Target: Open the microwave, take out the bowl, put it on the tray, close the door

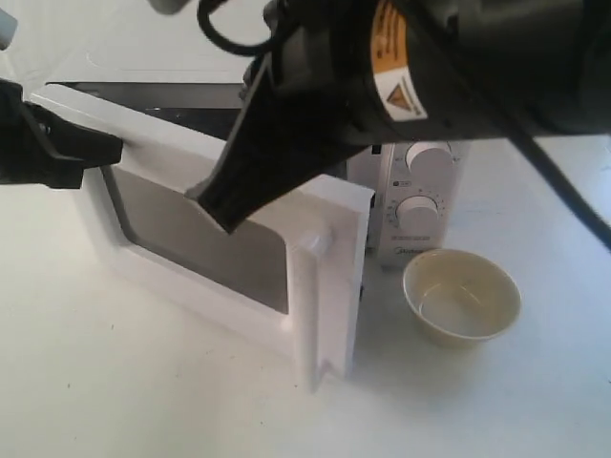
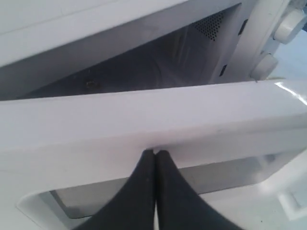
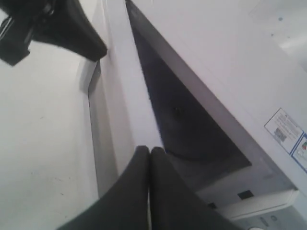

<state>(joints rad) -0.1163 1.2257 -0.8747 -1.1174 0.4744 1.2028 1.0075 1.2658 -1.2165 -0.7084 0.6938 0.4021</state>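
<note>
Pressing right claw, tips squeezed together, onto door top edge, seemingly for swinging it closed; steadying with left claw, likewise pinched empty; leaving bowl sitting right of both, by microwave.

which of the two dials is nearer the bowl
The lower dial on the microwave. It sits just above the bowl, while the upper dial is farther up the panel.
</note>
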